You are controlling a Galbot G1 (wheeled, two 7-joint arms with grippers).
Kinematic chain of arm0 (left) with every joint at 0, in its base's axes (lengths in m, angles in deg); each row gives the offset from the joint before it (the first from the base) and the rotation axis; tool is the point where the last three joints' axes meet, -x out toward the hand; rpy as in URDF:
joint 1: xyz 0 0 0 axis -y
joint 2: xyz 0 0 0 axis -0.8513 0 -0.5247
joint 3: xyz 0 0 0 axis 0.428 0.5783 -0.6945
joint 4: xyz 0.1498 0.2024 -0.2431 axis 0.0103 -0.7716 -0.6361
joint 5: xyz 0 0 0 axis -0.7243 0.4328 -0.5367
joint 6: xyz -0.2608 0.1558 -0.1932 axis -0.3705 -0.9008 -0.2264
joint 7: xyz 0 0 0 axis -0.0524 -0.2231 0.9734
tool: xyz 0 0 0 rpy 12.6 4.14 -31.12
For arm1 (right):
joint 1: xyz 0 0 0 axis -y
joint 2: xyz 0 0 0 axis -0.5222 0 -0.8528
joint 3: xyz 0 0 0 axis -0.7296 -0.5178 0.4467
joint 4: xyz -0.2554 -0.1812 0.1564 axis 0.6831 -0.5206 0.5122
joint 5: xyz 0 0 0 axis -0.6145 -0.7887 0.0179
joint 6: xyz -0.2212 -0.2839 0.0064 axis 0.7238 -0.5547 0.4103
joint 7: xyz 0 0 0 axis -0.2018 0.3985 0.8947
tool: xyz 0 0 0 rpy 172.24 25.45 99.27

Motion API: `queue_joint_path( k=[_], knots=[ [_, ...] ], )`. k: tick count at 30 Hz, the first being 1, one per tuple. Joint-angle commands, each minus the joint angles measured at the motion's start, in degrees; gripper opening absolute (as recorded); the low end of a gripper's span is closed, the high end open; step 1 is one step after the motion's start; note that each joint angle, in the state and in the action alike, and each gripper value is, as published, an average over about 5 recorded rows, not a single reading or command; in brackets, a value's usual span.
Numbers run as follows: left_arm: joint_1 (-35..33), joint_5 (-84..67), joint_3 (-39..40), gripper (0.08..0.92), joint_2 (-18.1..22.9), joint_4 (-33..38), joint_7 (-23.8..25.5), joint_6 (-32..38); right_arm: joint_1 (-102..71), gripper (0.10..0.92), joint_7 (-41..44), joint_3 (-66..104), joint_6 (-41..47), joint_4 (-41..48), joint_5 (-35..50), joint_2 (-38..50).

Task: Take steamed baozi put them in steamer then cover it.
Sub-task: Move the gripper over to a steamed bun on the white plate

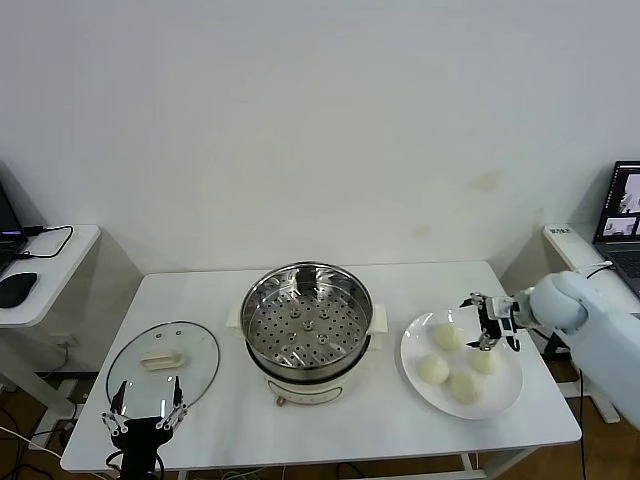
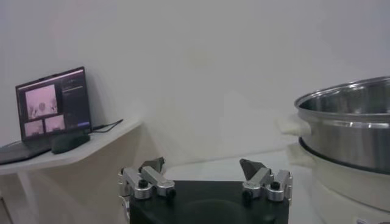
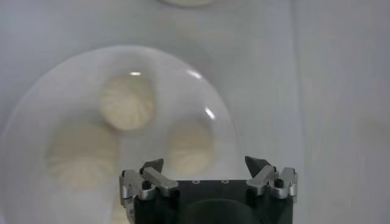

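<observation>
The steamer (image 1: 308,325), a shiny steel pot with a perforated tray on a white base, stands uncovered at mid-table; its side shows in the left wrist view (image 2: 350,131). The cover (image 1: 163,362), a glass lid with a cream handle, lies flat to its left. Several steamed baozi (image 1: 446,336) rest on a white plate (image 1: 505,392) at the right. My right gripper (image 1: 490,322) hovers open over the plate's far side; one baozi (image 3: 190,146) lies just ahead of its jaws (image 3: 205,163). My left gripper (image 1: 147,415) waits open at the lid's near edge, empty (image 2: 203,164).
A side table (image 1: 45,270) with a mouse and cables stands to the left, and a laptop (image 2: 52,106) sits on it. Another laptop (image 1: 625,215) is at the far right. Bare tabletop lies in front of the steamer.
</observation>
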Motion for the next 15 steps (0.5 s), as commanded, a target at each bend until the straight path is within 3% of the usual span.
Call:
queue_joint_path(
  k=[1, 15],
  knots=[
    [0.4, 0.1, -0.7, 0.823, -0.2, -0.3, -0.1, -0.2, 11.3, 0.823, 3.6, -14.1, -1.0, 9.2, 0.5, -4.6],
    [0.4, 0.1, -1.2, 0.823, -0.4, -0.6, 0.0, -0.1, 9.8, 0.823, 1.2, -12.9, 0.8, 15.5, -2.8, -11.5]
  ],
)
